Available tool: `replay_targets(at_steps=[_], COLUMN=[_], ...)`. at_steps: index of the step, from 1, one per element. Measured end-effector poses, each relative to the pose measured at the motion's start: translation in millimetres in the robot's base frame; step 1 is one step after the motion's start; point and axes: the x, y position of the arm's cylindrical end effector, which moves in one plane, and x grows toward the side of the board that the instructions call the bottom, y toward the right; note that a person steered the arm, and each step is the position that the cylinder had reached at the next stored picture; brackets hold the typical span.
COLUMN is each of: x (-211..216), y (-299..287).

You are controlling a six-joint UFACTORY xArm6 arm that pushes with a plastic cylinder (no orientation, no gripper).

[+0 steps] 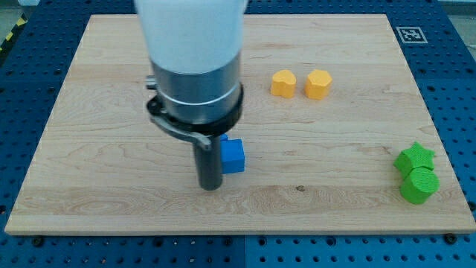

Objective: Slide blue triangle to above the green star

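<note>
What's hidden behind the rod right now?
A blue block shows at the rod's right side, touching it; its left part is covered, so its shape cannot be confirmed. My tip rests on the wooden board just left of it.

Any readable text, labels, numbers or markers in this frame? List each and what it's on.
No words, brands or numbers are readable anywhere.
Only sign: a black-and-white square fiducial marker on the blue speckled surface, just outside the wooden board's corner in the view's top right; a pattern, not text.
The blue block, yellow blocks, green blocks and my tip carry no markings.
</note>
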Motion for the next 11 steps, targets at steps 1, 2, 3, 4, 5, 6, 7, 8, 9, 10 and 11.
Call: replay_targets(at_steps=[1,2,3,4,5,6,7,8,9,10,11], x=[0.0,3.9,1.0,-21.0,-36.3,-36.6,-44.5,-56.9,-78.3,-90.3,-90.3], y=[-20.0,-8.8,-1.0,-25.2,-40.5,-25.3,8.3,41.5,43.5,43.5,34.9])
